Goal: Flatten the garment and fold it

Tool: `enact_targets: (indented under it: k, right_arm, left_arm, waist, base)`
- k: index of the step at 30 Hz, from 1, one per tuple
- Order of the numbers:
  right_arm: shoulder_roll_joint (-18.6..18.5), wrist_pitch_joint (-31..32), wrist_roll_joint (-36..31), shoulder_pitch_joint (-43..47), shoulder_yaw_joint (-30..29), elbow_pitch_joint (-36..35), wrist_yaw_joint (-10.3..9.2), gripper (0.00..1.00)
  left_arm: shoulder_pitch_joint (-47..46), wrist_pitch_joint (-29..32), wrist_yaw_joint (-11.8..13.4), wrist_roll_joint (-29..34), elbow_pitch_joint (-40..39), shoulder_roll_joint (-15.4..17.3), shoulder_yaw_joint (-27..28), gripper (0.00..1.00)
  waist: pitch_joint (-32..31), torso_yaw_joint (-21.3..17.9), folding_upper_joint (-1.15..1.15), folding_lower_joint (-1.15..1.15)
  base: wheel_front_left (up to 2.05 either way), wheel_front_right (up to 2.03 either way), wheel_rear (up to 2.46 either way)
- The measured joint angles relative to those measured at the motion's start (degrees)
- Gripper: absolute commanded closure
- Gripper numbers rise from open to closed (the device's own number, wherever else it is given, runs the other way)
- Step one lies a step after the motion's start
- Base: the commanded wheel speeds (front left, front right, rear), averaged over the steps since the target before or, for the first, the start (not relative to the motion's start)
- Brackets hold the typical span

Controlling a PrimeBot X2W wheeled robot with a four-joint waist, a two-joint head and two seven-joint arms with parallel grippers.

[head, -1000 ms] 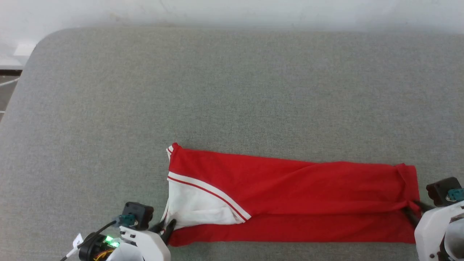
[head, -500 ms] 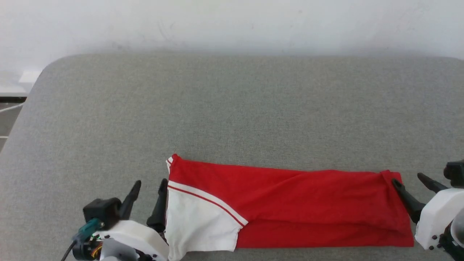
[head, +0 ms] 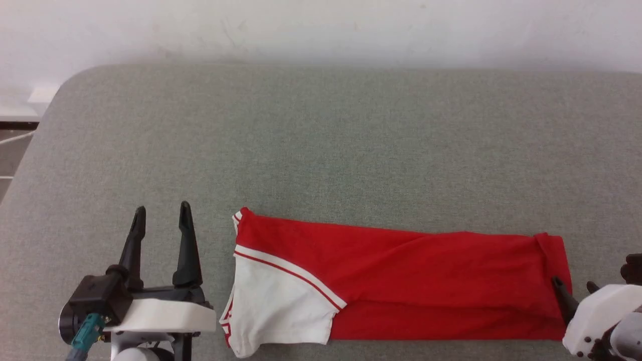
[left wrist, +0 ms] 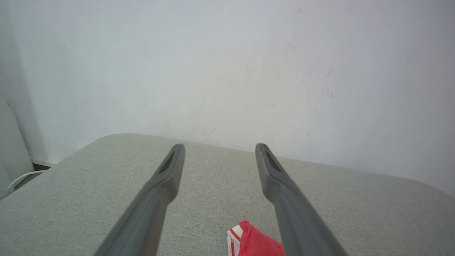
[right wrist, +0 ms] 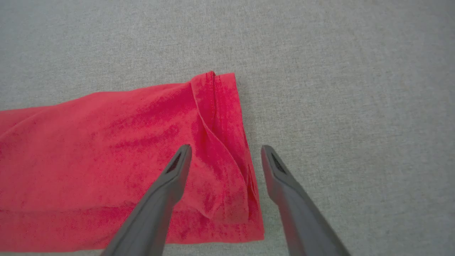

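Note:
The garment (head: 401,281) lies folded into a long red band across the near part of the grey cushion, with a white sleeve with red-white trim (head: 281,301) at its left end. My left gripper (head: 160,213) stands open to the left of the garment, apart from it, fingers pointing away. In the left wrist view its fingers (left wrist: 170,174) frame a red-white corner of the garment (left wrist: 249,238). My right gripper (head: 572,285) is open at the garment's right end. The right wrist view has the hem (right wrist: 227,142) lying flat under the open right gripper (right wrist: 225,149), not held.
The grey padded surface (head: 321,140) stretches wide beyond the garment, with a rounded corner at the far left (head: 70,85). A white wall (head: 321,30) runs along its far edge. A cable and floor show past the left edge (head: 10,140).
Both grippers have let go of the garment and opened. The left gripper has pulled away to the left and turned its fingers up the view. The white sleeve now lies spread flat. The camera shifted.

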Motion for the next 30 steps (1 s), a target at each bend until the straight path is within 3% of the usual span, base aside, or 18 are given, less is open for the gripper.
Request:
enact_targets:
  k: [7,14,15,16,17,23,30]
  right_arm:
    - [2.7,-0.1,-6.4,-3.3,-4.6,7.7,0.01,0.00]
    - [2.1,-0.2,-3.7,-4.6,-2.1,11.1,-0.47,0.00]
    - [1.5,-0.2,-3.3,-4.6,-1.4,11.2,-0.48,0.35]
    - [1.1,-0.2,-2.9,-4.6,-1.0,11.3,-0.48,0.78]
    - [0.8,-0.2,-2.4,-4.6,-0.5,11.3,-0.48,1.00]
    - [0.3,-2.7,-1.4,-4.9,0.9,12.0,-0.25,1.00]
    - [-2.5,-5.1,-3.7,-6.1,-4.2,12.7,0.10,1.00]
  left_arm:
    - [0.6,0.0,-5.0,6.2,-0.6,-4.8,4.1,0.00]
    - [0.4,0.0,-8.1,8.8,0.5,-7.4,6.2,0.00]
    - [0.4,0.0,-8.5,9.0,0.7,-7.6,6.5,0.00]
    - [0.4,0.0,-8.6,9.2,0.9,-7.8,6.8,0.00]
    - [0.4,0.0,-8.8,9.4,1.0,-8.1,7.1,0.00]
    - [0.4,0.0,-9.9,10.1,2.0,-8.6,8.2,0.00]
    - [0.5,0.0,-10.1,10.4,2.0,-8.9,8.2,0.00]
  waist:
    - [2.2,0.9,0.00,0.00]
    - [3.8,1.9,0.00,0.00]
    - [4.0,2.0,0.00,-0.01]
    - [4.1,2.0,0.00,-0.01]
    - [4.2,2.0,0.00,0.00]
    - [3.6,1.6,0.00,0.00]
    - [2.5,0.9,0.00,0.00]
  base:
    - [0.00,0.00,0.00]
    - [0.00,0.00,0.00]
    - [0.00,0.00,0.00]
    - [0.00,0.00,0.00]
    - [0.00,0.00,0.00]
    - [0.00,0.00,0.00]
    - [0.00,0.00,0.00]
